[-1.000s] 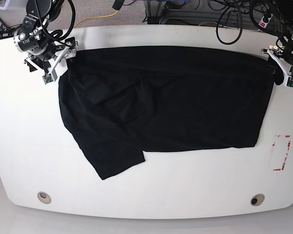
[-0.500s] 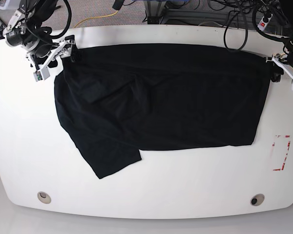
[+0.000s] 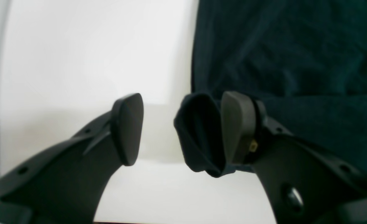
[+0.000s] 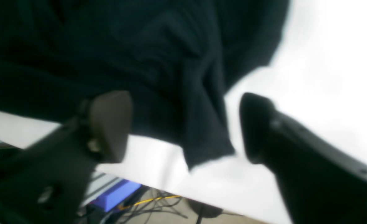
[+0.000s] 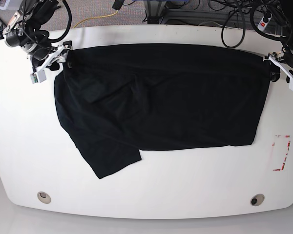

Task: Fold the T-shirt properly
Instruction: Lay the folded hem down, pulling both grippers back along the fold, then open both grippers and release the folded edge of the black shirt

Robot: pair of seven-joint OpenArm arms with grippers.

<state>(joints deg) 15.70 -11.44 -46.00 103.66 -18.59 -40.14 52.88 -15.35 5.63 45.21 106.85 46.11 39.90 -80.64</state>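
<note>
Right wrist view is blurred, so fabric texture and finger edges are soft; the right gripper (image 4: pixel 183 130) has its jaws spread wide, a loose corner of the T-shirt (image 4: pixel 158 62) hanging between them, cloth close beside the left-hand pad but contact is not clear through the blur. Arm bodies are cut off at the bottom of both wrist views. Left wrist view is sharper: the left gripper (image 3: pixel 181 130) is also released, jaws apart, with a small rolled fold of the T-shirt (image 3: pixel 289 56) lying against the inner face of one finger (image 3: pixel 236 124), the other finger clear of the cloth over bare table (image 3: pixel 87 56). In the base view the T-shirt (image 5: pixel 166 97) lies spread across the far half of the white table (image 5: pixel 185 190), top hem near the back edge, one sleeve or corner sticking out toward the front-left, wrinkles near the left end. Black on black hides most folds, and collar side cannot be made out. Right gripper (image 5: pixel 52 62) sits at the shirt's far-left corner, left gripper (image 5: pixel 283 70) at the far-right corner; both small and partly masked by cables (image 5: pixel 234 19) and brackets. A red-outlined mark (image 5: pixel 282 152) sits on the table near the right edge, well apart from the cloth. Two round holes (image 5: pixel 44 197) show near the front edge. Yellow cable (image 5: pixel 95 18) and floor clutter behind the table.
</note>
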